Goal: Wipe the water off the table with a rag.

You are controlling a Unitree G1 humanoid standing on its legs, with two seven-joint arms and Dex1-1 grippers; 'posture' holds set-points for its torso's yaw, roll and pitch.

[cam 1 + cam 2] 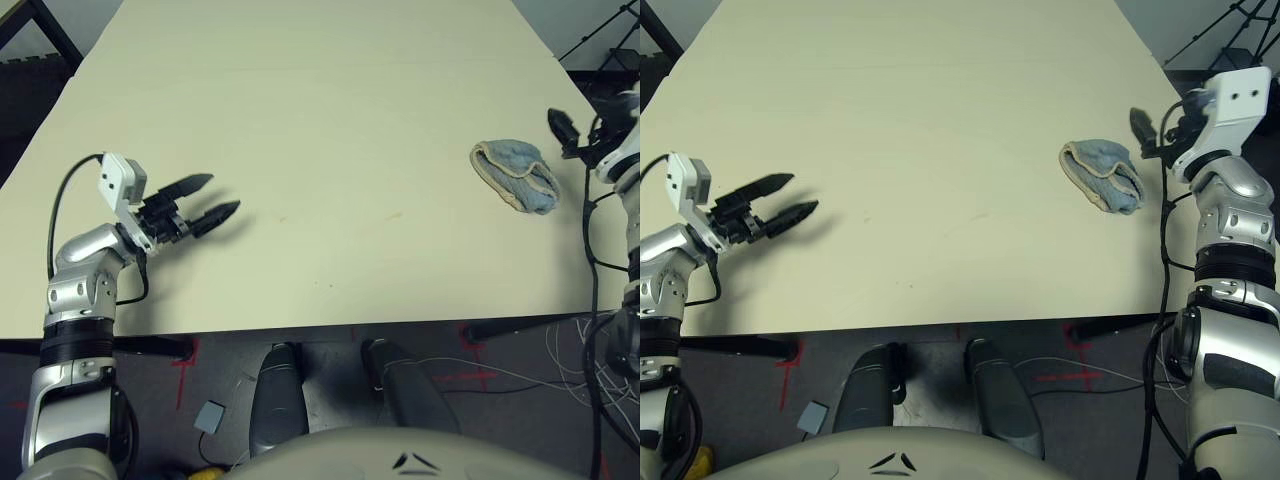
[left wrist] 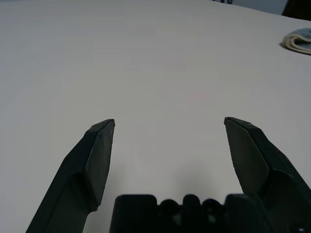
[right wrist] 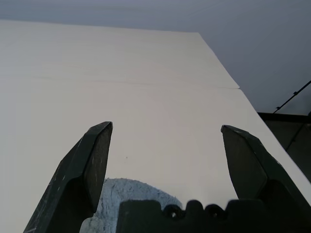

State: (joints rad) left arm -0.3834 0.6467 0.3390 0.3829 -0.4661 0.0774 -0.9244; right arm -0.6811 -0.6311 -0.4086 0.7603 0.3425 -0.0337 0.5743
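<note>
Cream table (image 1: 320, 100); crumpled rag (image 1: 516, 175) right side, faint water (image 1: 395, 214) specks mid-table.

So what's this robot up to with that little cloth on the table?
It is meant to wipe small drops of water off the table with the rag, but no wiping is under way. The rag lies bunched up near the table's right edge, untouched. The right gripper hangs open just beside it, seemingly about to pick it up. The left gripper is open too, holding nothing, over the left side of the table. A few faint brownish specks sit near the middle.
</note>
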